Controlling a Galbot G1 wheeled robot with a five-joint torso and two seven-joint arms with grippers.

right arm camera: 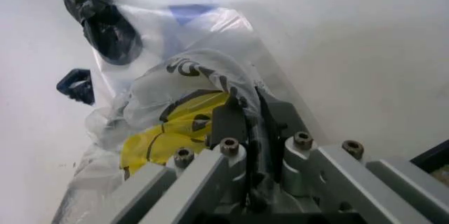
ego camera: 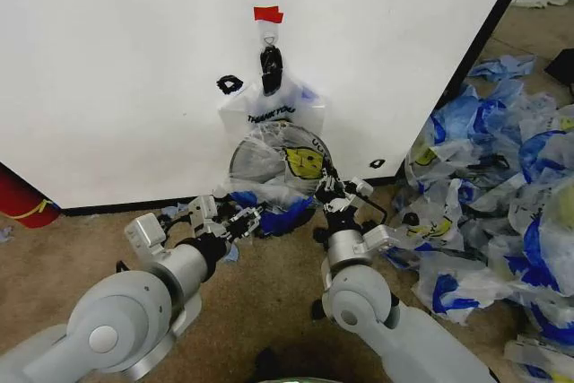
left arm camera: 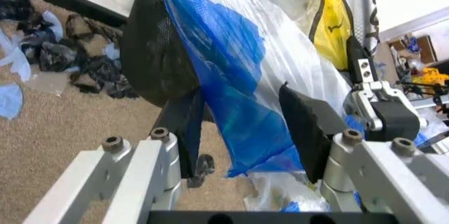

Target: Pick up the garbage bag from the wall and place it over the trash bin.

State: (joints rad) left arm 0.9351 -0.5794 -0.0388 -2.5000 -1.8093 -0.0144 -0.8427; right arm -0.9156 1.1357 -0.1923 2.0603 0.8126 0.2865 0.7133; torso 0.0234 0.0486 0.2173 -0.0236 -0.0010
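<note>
The right gripper (ego camera: 328, 187) has its jaws clamped on a fold of the garbage bag (ego camera: 285, 154), right beside the yellow smiley face; in the right wrist view the thin white plastic is pinched between the two dark pads (right arm camera: 230, 121), with the black lettering bunched just above them. The left gripper (ego camera: 244, 218) has its jaws spread apart, and in the left wrist view a blue handle (left arm camera: 232, 92) of the bag hangs between the two black fingers (left arm camera: 308, 124) without being squeezed. It is raised well above the carpet.

The garbage bag is draped over the trash bin (ego camera: 242, 163), whose round black mesh body shows through the plastic and stands upright by the wall (ego camera: 117, 60). A clear sheet printed "THANK YOU" hangs above it from a small hook (ego camera: 270, 39), under a strip of red tape (ego camera: 267, 14). A black mark (ego camera: 229, 84) sits on the panel to the left of the hook.

Dark scraps (left arm camera: 91, 66) lie on the carpet along the wall's black base strip. To the robot's right, past the panel's edge, a heap of blue-and-white bags (ego camera: 502, 186) covers the floor. A red object (ego camera: 22, 199) lies at the wall's foot on the far left.
</note>
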